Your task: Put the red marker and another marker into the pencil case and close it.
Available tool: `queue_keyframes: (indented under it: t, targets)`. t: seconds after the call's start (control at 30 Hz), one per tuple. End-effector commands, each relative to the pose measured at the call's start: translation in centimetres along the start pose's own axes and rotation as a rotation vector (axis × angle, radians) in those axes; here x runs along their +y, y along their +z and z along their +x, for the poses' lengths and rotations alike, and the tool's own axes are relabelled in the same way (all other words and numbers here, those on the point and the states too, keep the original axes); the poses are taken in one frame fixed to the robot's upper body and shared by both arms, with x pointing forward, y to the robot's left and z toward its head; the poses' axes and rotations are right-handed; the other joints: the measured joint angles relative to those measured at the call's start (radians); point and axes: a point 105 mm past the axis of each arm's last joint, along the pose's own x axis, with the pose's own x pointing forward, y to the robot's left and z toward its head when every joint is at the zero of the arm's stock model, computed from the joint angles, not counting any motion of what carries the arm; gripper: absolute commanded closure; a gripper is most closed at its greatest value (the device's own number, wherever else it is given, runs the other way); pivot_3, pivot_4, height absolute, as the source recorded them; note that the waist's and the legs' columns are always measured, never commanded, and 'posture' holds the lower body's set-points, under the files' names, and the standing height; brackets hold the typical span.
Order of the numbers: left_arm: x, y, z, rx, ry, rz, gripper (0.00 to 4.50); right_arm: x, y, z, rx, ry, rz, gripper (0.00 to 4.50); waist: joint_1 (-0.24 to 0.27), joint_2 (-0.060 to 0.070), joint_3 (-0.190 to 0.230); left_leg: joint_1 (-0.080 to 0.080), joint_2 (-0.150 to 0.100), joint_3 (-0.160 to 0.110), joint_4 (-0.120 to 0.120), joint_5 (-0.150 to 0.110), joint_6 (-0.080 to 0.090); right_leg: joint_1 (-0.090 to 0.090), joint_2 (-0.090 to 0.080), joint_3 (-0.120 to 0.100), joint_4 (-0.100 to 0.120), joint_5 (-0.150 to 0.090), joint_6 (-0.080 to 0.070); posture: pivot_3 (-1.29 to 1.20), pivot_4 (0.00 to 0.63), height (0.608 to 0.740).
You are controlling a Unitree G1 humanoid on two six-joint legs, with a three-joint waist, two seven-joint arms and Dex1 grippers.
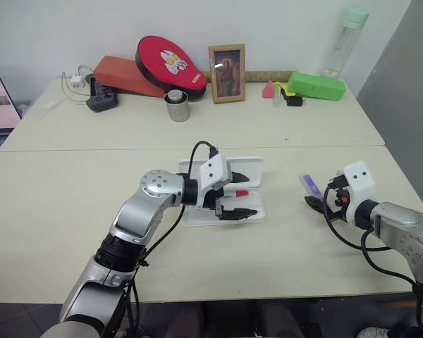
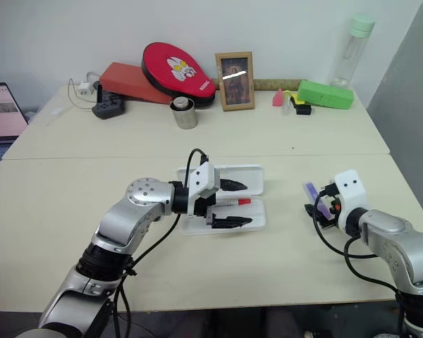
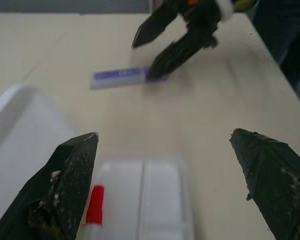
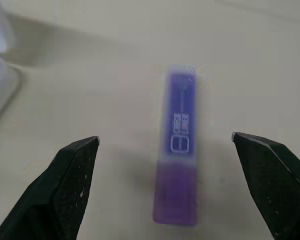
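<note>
Red marker: the red marker (image 2: pixel 234 202) lies inside the open pencil case, in the half nearer the robot, its red cap pointing toward the robot's right.
Pencil case: the pencil case (image 2: pixel 257 171), flat and white, lies open on the worktop (image 2: pixel 70 211) near its middle, lid folded back flat so both halves face up.
Left hand: the left hand (image 2: pixel 229 204) hangs just over the case, its two black fingers spread wide and holding nothing; the marker lies loose beneath them. One finger (image 3: pixel 65 185) sits right beside the marker's red cap in the left wrist view.
Purple marker: the lilac highlighter (image 4: pixel 179 170) lies flat on the bare worktop to the right of the case, well apart from it, not in the case.
Right hand: the right hand (image 4: pixel 177 185) is also spread wide and empty, its fingers standing either side of the highlighter's near end. From the left wrist view one fingertip looks to be at the highlighter's end; whether it touches cannot be told.
Far edge of worktop: a red padded disc (image 1: pixel 170 65), a framed picture (image 1: pixel 227 73), a metal cup (image 1: pixel 176 105), a bright green box (image 1: pixel 316 85) and a clear bottle (image 1: pixel 345 42) stand along the wall.
</note>
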Motion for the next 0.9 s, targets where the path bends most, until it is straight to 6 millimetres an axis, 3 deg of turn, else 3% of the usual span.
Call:
queue_keyframes:
  t: [0.03,0.27,0.37,0.77,0.9]
  targets:
    - [-0.6,2.7,1.1,-0.134,0.024,0.014,0.02,-0.7,-0.1,0.7,0.026,-0.044,0.027,0.0,0.0,0.0,0.0,0.0,0.0,0.0,0.0,0.0,0.0,0.0,0.0,0.0,0.0,0.0,0.0,0.0,0.15,0.74]
    - [-0.3,2.7,1.8,-0.133,0.07,0.03,0.02,-1.0,-1.4,1.2,0.079,-0.047,0.052,0.0,-0.001,0.0,0.0,0.0,0.0,0.001,0.0,0.0,0.0,0.0,0.0,0.0,0.0,0.0,0.0,0.0,0.15,0.74]
    - [-0.2,2.8,2.0,-0.132,0.073,0.041,0.0,-0.9,-1.7,1.2,0.09,-0.038,0.053,0.43,0.0,0.0,0.0,0.0,0.0,0.001,0.0,0.0,0.0,0.001,0.0,0.001,0.0,0.0,0.0,0.0,0.15,0.74]
    - [0.0,3.2,2.1,-0.146,0.078,0.059,0.0,-0.8,-1.9,1.2,0.106,-0.025,0.029,3.38,0.0,0.0,0.0,0.001,0.0,0.001,0.0,0.0,0.0,0.001,0.0,0.0,0.0,0.0,0.0,0.0,0.15,0.74]
    - [0.0,3.0,2.0,-0.142,0.083,0.058,0.0,-0.8,-1.7,1.2,0.101,-0.024,0.018,3.44,0.0,0.0,0.0,0.001,0.0,0.001,0.0,0.0,0.0,0.001,0.0,0.0,0.0,0.0,0.0,0.0,0.15,0.74]
